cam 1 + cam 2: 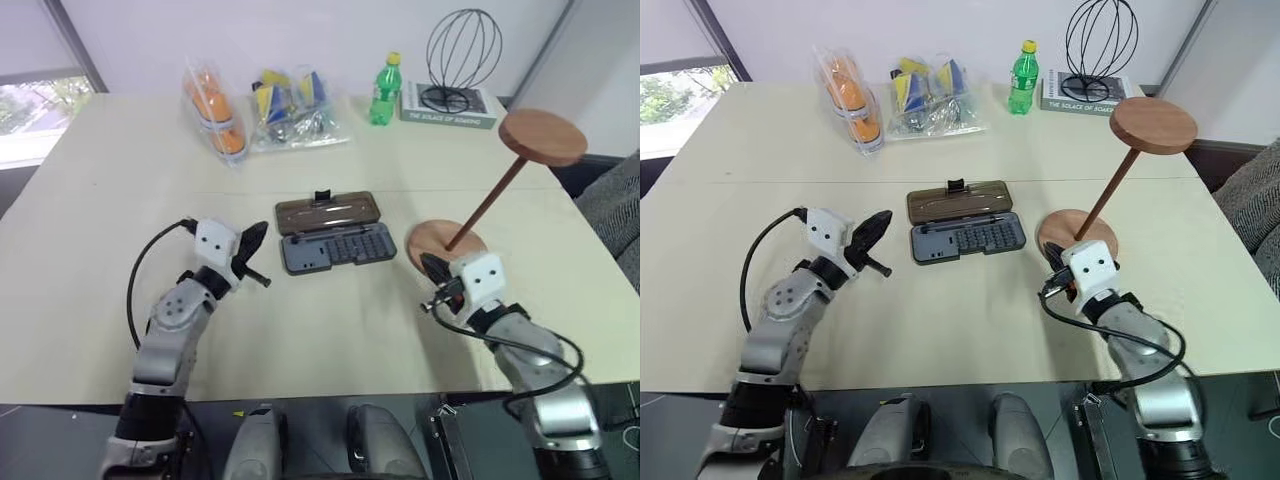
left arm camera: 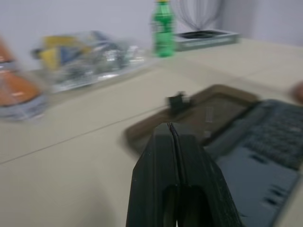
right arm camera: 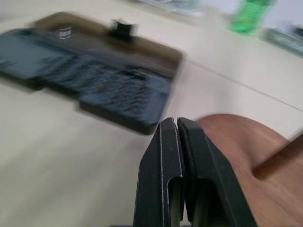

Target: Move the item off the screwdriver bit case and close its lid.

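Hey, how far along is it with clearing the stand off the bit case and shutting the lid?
Done: the wooden stand stands on the table beside the bit case, off it. In hand: nothing; both the left gripper and right gripper are shut and empty. Left: the lid lies flat open and needs folding over.

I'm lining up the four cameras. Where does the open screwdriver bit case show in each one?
Left eye view: screwdriver bit case at table centre, lid open behind it.
Right eye view: centre.
Left wrist view: lower right.
Right wrist view: upper left.
Shared landmark: green bottle.
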